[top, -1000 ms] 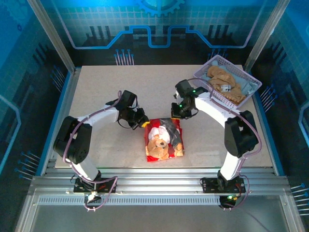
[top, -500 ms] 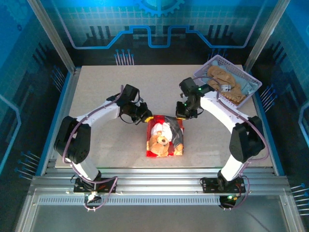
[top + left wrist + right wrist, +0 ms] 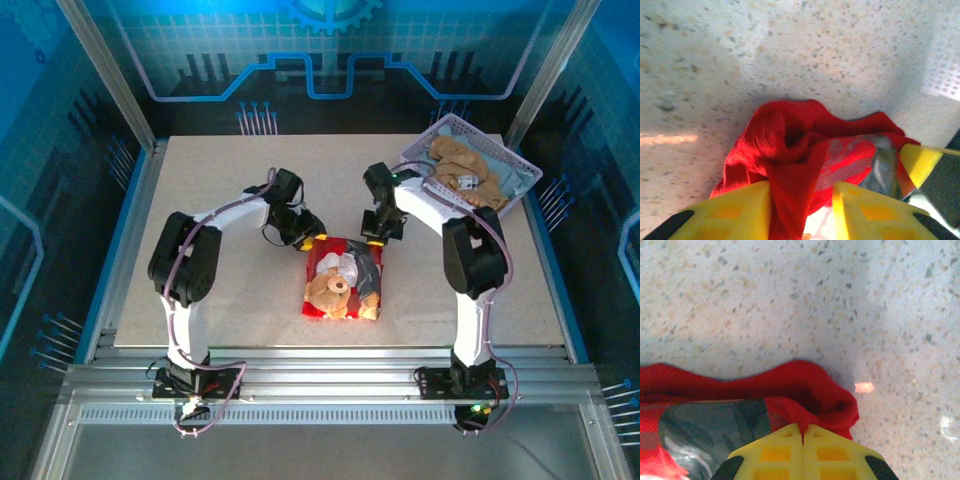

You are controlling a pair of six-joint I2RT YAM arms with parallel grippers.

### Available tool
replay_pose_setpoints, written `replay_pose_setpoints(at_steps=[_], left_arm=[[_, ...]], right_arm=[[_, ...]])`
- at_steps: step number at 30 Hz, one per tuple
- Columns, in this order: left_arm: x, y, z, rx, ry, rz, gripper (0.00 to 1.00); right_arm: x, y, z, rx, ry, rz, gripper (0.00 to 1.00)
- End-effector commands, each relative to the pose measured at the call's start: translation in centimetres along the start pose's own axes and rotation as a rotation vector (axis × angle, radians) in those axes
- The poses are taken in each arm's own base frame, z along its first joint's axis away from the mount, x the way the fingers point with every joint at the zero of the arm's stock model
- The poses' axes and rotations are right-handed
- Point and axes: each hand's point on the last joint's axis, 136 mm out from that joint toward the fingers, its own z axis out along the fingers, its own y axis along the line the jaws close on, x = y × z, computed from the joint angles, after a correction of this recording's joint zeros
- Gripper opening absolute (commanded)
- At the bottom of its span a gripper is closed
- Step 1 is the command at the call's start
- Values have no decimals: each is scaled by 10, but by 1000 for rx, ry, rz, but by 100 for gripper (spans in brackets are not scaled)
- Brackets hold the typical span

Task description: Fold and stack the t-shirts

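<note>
The red t-shirt (image 3: pixel 343 282), teddy-bear print up, lies folded into a small rectangle on the table's middle. My left gripper (image 3: pixel 312 238) is at its far left corner. In the left wrist view the yellow fingers (image 3: pixel 740 210) stand apart, and a ridge of the red t-shirt (image 3: pixel 785 135) lies loose between them; the left gripper (image 3: pixel 801 192) is open. My right gripper (image 3: pixel 375 235) is at the far right corner. In the right wrist view the right gripper (image 3: pixel 803 427) is shut, pinching a fold of the red t-shirt (image 3: pixel 815 385).
A lavender lattice basket (image 3: pixel 420 140) stands at the back right, holding a tan t-shirt (image 3: pixel 465 170) and a pale blue-grey one (image 3: pixel 512 182). Bare speckled table (image 3: pixel 220 190) spreads to the left and front. A metal frame and blue walls ring the table.
Both grippers drew the shirt's far edge slightly away from the bases. The left gripper slid right along that edge, and its jaws have parted. The right stays pinched shut.
</note>
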Motion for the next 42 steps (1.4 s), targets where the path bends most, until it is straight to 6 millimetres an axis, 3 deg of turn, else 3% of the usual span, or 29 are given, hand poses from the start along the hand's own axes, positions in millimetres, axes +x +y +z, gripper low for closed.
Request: replay_pose_setpoints(at_steps=[1, 5, 7, 10, 12, 15, 17, 22, 26, 30, 33, 37, 40, 42], left_arm=[[-7, 4, -19, -70, -66, 37, 49], [2, 0, -56, -93, -147, 68, 52], [11, -5, -68, -57, -151, 69, 50], [22, -8, -68, -6, -119, 39, 45], [23, -10, -60, 25, -98, 10, 39], [18, -19, -43, 70, -73, -21, 32], [13, -28, -32, 95, -62, -30, 29], [4, -36, -3, 91, -33, -25, 28], [-3, -10, 23, -7, -18, -41, 25], [-9, 7, 36, -68, -23, -29, 25], [-13, 4, 23, -89, -62, -9, 28], [-4, -4, -28, -107, -171, -19, 46], [32, -4, -56, -41, -157, -145, 49], [68, 5, -56, 23, -87, -281, 50]], right_arm=[[-12, -13, -3, 37, -15, 52, 5], [-14, -17, -33, 43, -95, 44, 31], [-9, -22, -52, 35, -137, 46, 39], [10, -20, -69, -6, -159, 52, 41], [27, -5, -70, -95, -140, 55, 37], [55, 22, -55, -218, -60, 86, 28], [69, 28, -36, -265, 8, 142, 25], [81, 4, 8, -214, 89, 212, 24], [85, -22, 35, -118, 142, 202, 23], [92, -32, 55, -72, 209, 178, 24], [89, -34, 56, -63, 200, 168, 24], [82, -33, 53, -82, 193, 187, 25], [75, -24, 54, -136, 206, 223, 25], [71, -20, 54, -153, 221, 253, 25]])
